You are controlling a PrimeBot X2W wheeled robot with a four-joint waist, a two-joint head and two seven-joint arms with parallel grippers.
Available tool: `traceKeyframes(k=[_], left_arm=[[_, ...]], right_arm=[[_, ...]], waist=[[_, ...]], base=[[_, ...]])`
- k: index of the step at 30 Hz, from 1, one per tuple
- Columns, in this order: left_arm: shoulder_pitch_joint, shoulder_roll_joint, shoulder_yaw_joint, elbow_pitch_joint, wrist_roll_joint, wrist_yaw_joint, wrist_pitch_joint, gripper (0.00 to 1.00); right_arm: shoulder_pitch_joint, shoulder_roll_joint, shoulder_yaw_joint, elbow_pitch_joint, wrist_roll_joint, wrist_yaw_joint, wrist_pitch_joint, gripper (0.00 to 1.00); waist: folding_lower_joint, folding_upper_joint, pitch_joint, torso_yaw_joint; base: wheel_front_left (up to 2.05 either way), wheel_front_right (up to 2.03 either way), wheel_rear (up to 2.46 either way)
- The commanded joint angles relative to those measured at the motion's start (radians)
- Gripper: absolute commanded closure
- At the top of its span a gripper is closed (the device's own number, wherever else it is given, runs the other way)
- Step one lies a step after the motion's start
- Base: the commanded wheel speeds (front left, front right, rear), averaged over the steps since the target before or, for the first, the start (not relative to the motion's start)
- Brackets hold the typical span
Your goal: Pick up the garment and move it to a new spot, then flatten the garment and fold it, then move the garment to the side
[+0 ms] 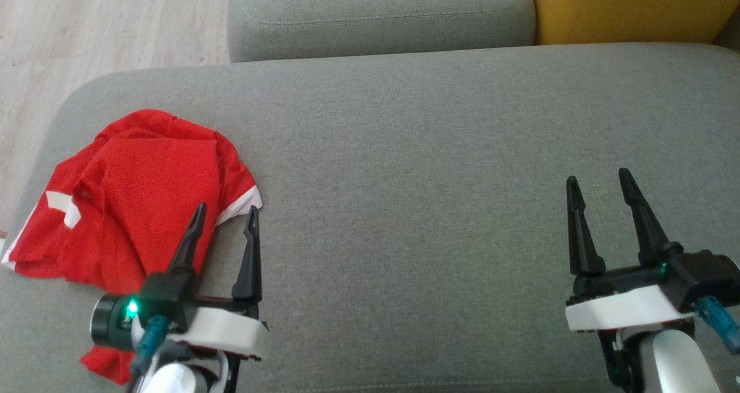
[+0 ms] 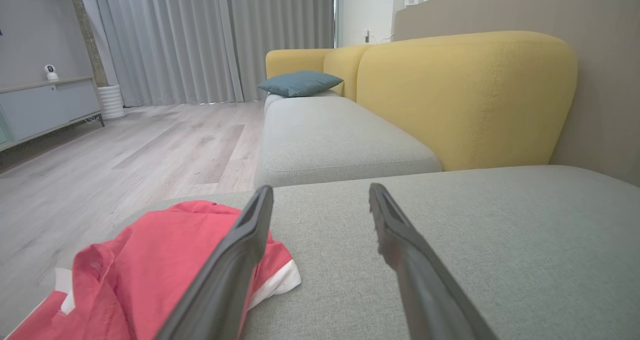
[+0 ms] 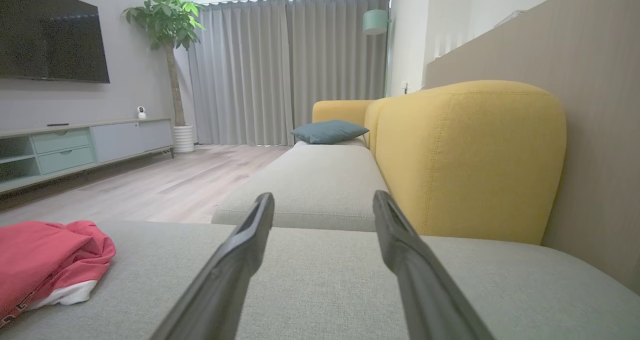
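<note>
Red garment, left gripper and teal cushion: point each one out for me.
red garment [image 1: 144, 191], head view, middle of its flat top panel.
left gripper [image 1: 226, 209], head view, midway between its open fingertips.
teal cushion [image 3: 330, 131], right wrist view, centre of its top face.

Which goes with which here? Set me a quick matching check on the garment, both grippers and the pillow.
Things: 1 garment; 2 left gripper; 3 right gripper; 4 pillow.
Descriptions: a open, over bare cushion; b blue, on the far seat; c red, heaped at the cushion's left end; d open, at the garment's right edge.
Pairs: 1-c, 2-d, 3-a, 4-b.
</note>
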Motion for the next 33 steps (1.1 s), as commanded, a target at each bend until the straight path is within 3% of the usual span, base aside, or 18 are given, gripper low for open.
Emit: traceKeyframes(k=[1, 9, 17, 19, 27, 33], left_arm=[[-0.059, 0.031, 0.006, -0.038, 0.044, 0.016, -0.017, 0.0], [-0.052, 0.021, -0.003, -0.046, 0.083, 0.041, -0.04, 0.0], [-0.014, -0.022, 0.055, -0.072, 0.129, 0.023, -0.061, 0.0], [-0.001, -0.042, 0.077, -0.076, 0.14, 0.009, -0.067, 0.0], [0.036, -0.119, 0.159, 0.007, 0.161, -0.148, -0.074, 0.0], [0.04, -0.153, 0.211, 0.023, 0.192, -0.184, -0.074, 0.0]], right_arm=[[-0.012, -0.008, 0.024, -0.046, -0.047, 0.004, -0.018, 0.0], [-0.004, -0.008, 0.026, -0.049, -0.085, 0.004, -0.041, 0.0], [0.015, -0.009, 0.003, -0.028, -0.083, 0.004, -0.062, 0.0], [0.021, -0.009, -0.008, -0.018, -0.078, 0.004, -0.068, 0.0], [0.027, -0.009, -0.028, 0.013, -0.055, 0.004, -0.075, 0.0], [0.019, -0.009, -0.016, 0.013, -0.04, 0.004, -0.075, 0.0]], waist=[[0.0, 0.0, -0.001, 0.002], [0.0, 0.0, -0.003, 0.013], [0.0, 0.0, -0.008, 0.02], [0.0, 0.0, -0.01, 0.019], [0.0, 0.0, -0.016, 0.0], [0.0, 0.0, -0.017, -0.015]], base=[[0.0, 0.0, 0.0], [0.0, 0.0, 0.0], [0.0, 0.0, 0.0], [0.0, 0.0, 0.0], [0.0, 0.0, 0.0], [0.0, 0.0, 0.0]])
